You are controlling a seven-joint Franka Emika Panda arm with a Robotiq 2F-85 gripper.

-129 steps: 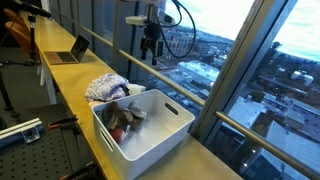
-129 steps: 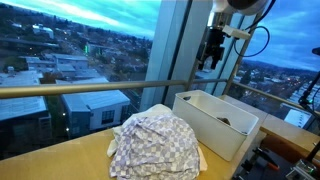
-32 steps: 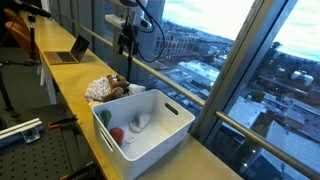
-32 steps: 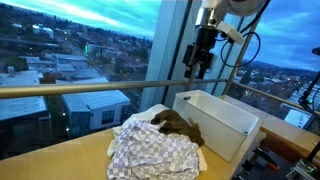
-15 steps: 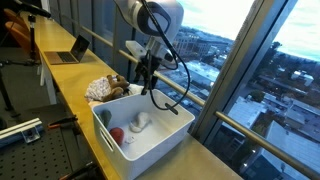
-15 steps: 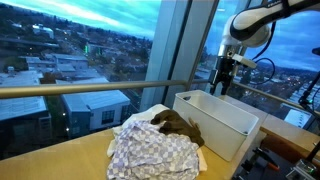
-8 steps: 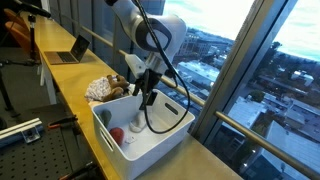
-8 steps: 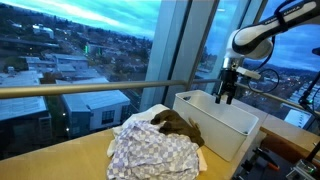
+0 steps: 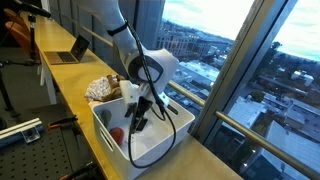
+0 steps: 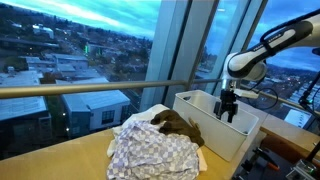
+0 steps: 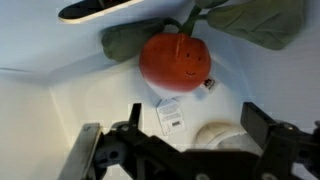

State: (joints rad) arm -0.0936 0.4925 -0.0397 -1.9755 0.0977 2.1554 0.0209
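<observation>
My gripper (image 11: 198,125) is open and reaches down inside a white bin (image 9: 172,130), which also shows in an exterior view (image 10: 205,128). In the wrist view a white rounded object (image 11: 222,135) lies between my open fingers (image 11: 262,125) on the bin floor. Just beyond it lies a red plush vegetable (image 11: 177,60) with green leaves and a white tag (image 11: 170,113). The red vegetable shows in an exterior view (image 9: 117,135). My gripper (image 9: 136,120) holds nothing. In an exterior view the bin wall partly hides my gripper (image 10: 228,108).
A checked cloth (image 10: 150,152) with a brown plush toy (image 10: 178,124) on it lies next to the bin on the wooden counter (image 9: 60,85). A laptop (image 9: 72,50) stands farther along. Window glass and a railing (image 9: 190,95) run behind the bin.
My arm has come down from above the bin's rim into the bin, with the gripper still open. The cloth now has the brown plush from the bin on it.
</observation>
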